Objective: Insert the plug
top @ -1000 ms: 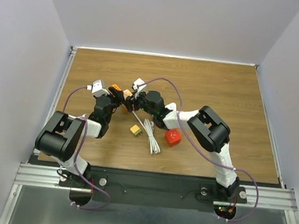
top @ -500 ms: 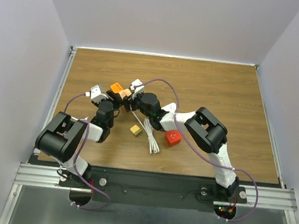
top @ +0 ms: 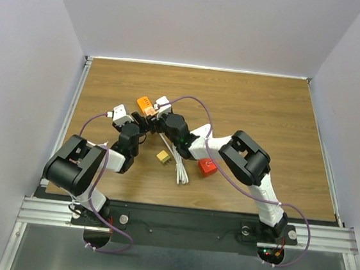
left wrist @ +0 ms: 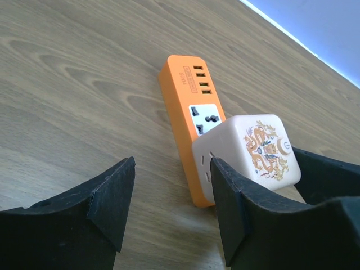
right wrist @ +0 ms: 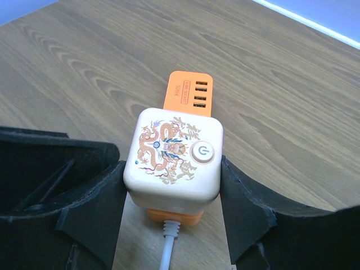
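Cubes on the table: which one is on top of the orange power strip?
The cream dragon-print cube, gripped by the right pincer. The yellow cube and red cube lie directly on the table.

Wood table, pale booth.
Wood-grain tabletop [left wrist: 67, 84] under left gripper [left wrist: 173, 171] and right gripper [right wrist: 172, 169]; plain pale walls [top: 211, 22] beyond and to both sides; soft even light; aluminium rail [top: 190, 225] behind.
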### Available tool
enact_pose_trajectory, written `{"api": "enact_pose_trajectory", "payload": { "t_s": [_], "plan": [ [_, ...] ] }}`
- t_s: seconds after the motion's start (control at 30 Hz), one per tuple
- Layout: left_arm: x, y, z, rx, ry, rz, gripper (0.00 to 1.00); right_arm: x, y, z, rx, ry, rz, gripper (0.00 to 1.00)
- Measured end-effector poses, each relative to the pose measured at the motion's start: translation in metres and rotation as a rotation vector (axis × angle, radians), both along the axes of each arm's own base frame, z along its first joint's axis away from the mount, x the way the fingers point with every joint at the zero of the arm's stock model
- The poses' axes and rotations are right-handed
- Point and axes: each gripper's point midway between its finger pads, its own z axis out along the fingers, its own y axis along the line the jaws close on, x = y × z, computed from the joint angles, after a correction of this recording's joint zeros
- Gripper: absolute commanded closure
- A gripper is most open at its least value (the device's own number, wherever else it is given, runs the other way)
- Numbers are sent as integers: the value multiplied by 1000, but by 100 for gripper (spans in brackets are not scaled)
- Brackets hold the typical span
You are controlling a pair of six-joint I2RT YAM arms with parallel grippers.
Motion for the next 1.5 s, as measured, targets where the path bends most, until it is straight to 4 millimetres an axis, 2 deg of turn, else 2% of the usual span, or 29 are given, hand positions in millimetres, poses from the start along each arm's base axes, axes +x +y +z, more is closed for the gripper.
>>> {"api": "enact_pose_trajectory", "payload": {
  "t_s": [0.33,0.47,0.67,0.87,0.93,1.07,1.1,1.17,1.2,1.27,1.3,1.4,1.5],
  "plan": [
    [-9,3,-15,53,73,-5,33,11,8,0,-10,-10,-30,100],
    [-14,-1,-11,49,71,-27,33,15,10,-1,-11,-12,-46,100],
    [-26,-2,18,17,6,-54,30,17,13,0,-15,-13,-72,100],
    [-35,2,58,-7,-81,-59,25,17,12,1,1,14,-94,99],
    [-39,2,64,-10,-96,-63,23,16,11,1,4,21,-95,96],
    [-45,3,73,-4,-109,-70,21,13,10,4,-1,49,-94,75],
    [-46,4,75,-3,-112,-72,21,12,10,5,-2,54,-93,64],
    [-49,5,75,3,-110,-73,22,9,9,6,-6,64,-85,52],
    [-50,5,76,5,-111,-74,22,7,9,6,-8,69,-80,40],
    [-52,6,75,10,-107,-74,22,1,7,6,-18,79,-70,32],
    [-53,7,76,12,-108,-74,22,-2,7,7,-19,82,-62,23],
    [-54,8,78,17,-111,-75,22,-15,0,7,-29,104,-40,7],
    [-56,9,79,26,-109,-75,22,-33,-7,9,-33,123,-5,3]
  ]
}}
